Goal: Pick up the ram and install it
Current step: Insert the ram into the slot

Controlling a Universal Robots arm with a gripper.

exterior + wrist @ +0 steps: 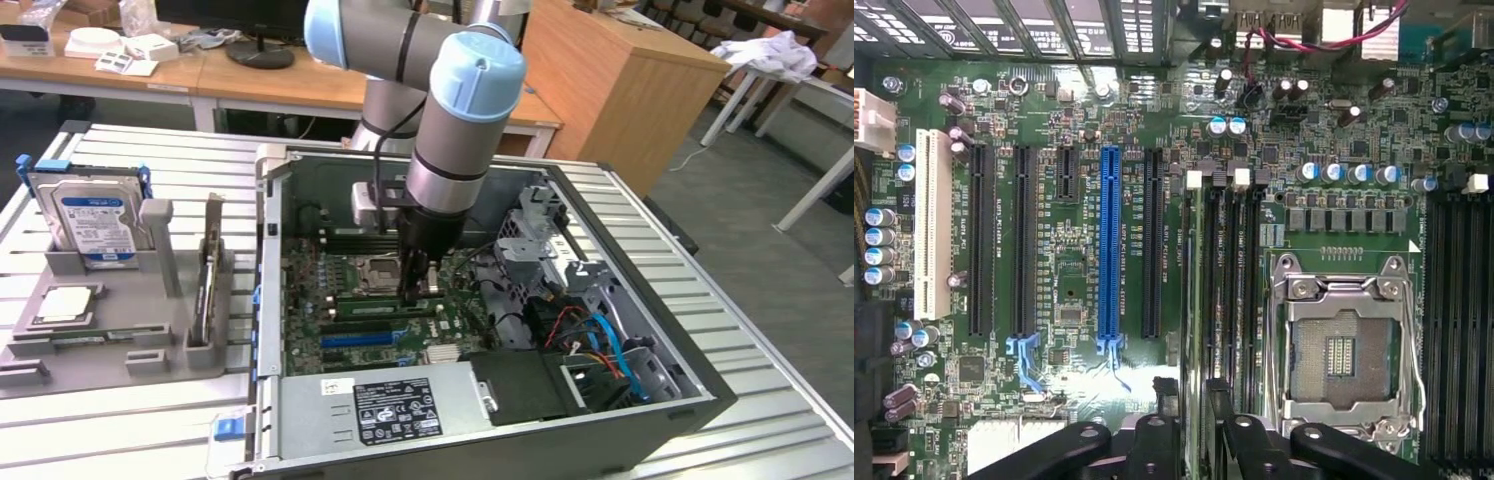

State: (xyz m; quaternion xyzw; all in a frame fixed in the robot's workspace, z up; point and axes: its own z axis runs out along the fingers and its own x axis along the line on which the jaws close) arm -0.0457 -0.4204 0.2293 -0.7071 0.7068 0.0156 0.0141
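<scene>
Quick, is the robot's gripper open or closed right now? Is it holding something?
Gripper: right over the ram, which stands among the memory slots of the motherboard; it is partly open.

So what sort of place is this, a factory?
More likely a research lab or workshop: a robot arm reaches into an open PC case on a slatted metal table, a hard drive stands in a parts holder beside it, and office desks sit behind.
</scene>
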